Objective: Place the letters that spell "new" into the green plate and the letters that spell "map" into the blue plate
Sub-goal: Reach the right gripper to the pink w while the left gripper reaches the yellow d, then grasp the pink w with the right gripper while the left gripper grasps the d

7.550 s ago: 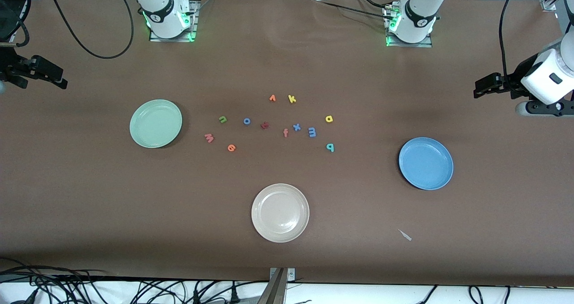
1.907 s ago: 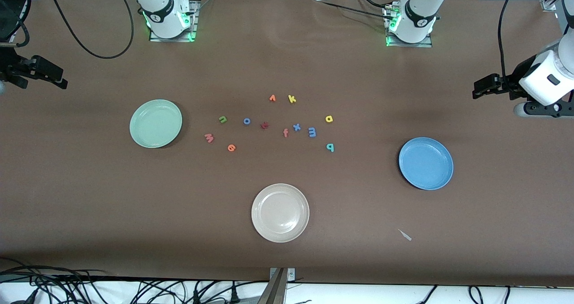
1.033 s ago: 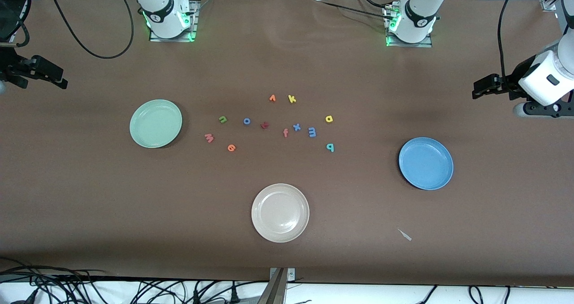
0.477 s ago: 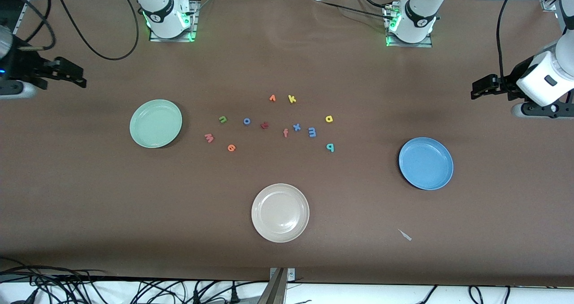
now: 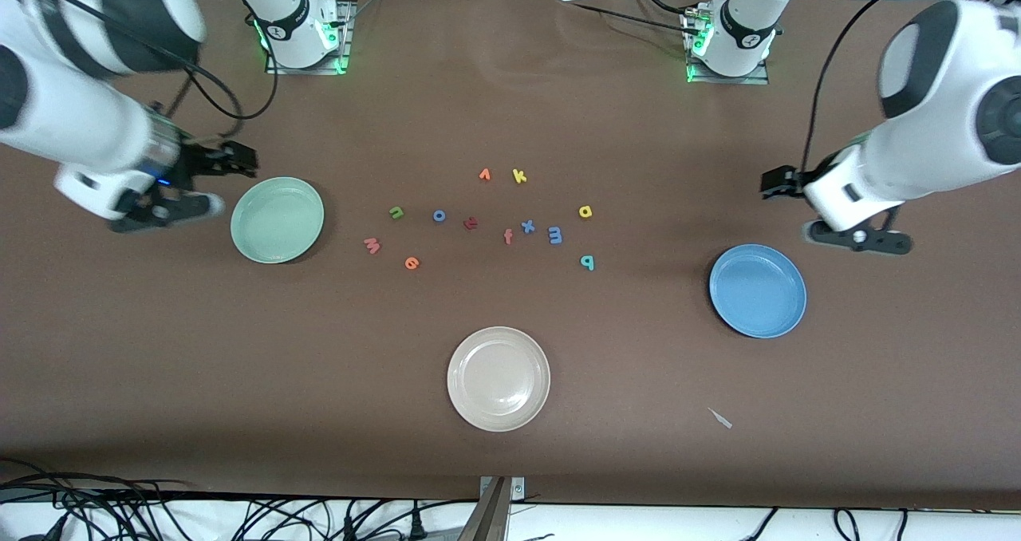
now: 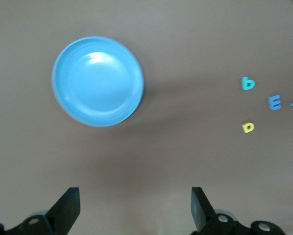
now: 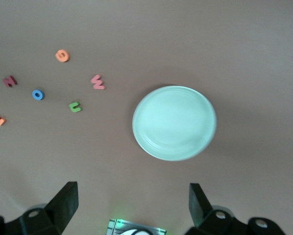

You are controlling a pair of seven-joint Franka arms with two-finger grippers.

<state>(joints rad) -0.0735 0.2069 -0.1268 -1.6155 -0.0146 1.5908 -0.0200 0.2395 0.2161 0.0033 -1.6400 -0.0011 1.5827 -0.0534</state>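
Note:
The green n [image 5: 396, 212], orange e [image 5: 411, 263] and salmon w [image 5: 372, 245] lie on the table beside the green plate [image 5: 277, 219]. The blue m [image 5: 555, 235], yellow a [image 5: 585, 211] and teal p [image 5: 587, 262] lie toward the blue plate [image 5: 758, 290]. Both plates hold nothing. My right gripper [image 5: 242, 159] hangs open and empty over the table by the green plate's [image 7: 174, 122] rim. My left gripper [image 5: 770, 183] is open and empty over bare table near the blue plate [image 6: 97, 81]. The right wrist view shows the w [image 7: 97, 82], n [image 7: 75, 106] and e [image 7: 62, 55].
Other letters sit in the middle cluster: an orange one [image 5: 484, 175], yellow k [image 5: 519, 176], blue o [image 5: 439, 215], a dark red one [image 5: 471, 223], salmon f [image 5: 508, 237], blue x [image 5: 527, 226]. A beige plate [image 5: 498, 378] lies nearer the front camera. A small scrap [image 5: 720, 418] lies beside it.
Both arms have swung in from the table's ends. The right gripper now hangs by the green plate, the left near the blue plate. Letters and plates have not moved.

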